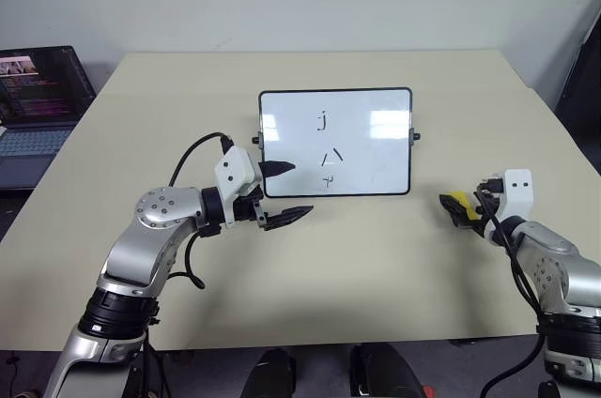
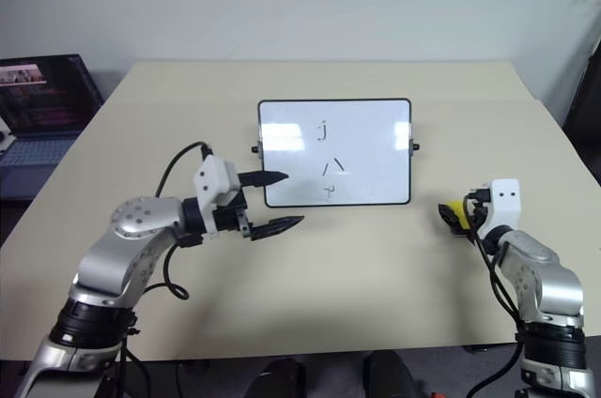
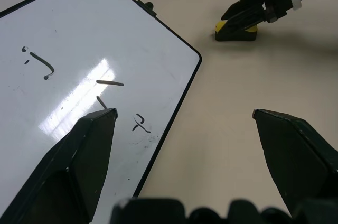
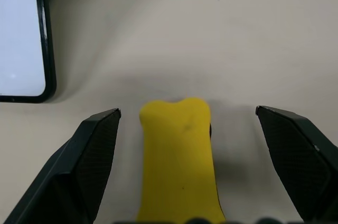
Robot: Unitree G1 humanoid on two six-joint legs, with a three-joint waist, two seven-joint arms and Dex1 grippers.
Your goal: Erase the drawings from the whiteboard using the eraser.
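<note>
On the counter (image 1: pixel 376 257), the left gripper (image 1: pixel 285 193) hovers fingers spread at the lower left corner of the whiteboard (image 1: pixel 335 143), its drawings (image 1: pixel 329 152) intact, while the right gripper (image 4: pixel 186 118) straddles the yellow eraser (image 4: pixel 178 155), fingers released.

Both eye views look from head height forward and down over the worktop (image 1: pixel 376 267), taking in the whole whiteboard (image 1: pixel 366 149), both arms and a laptop (image 1: pixel 38 107) at far left; they share almost the same scene, slightly offset sideways. Left wrist view sits low and close beside the board's near corner, facing across it toward the eraser (image 3: pixel 236 29) and right gripper (image 3: pixel 248 10). Right wrist view sits very close over the eraser, board corner at its edge.
</note>
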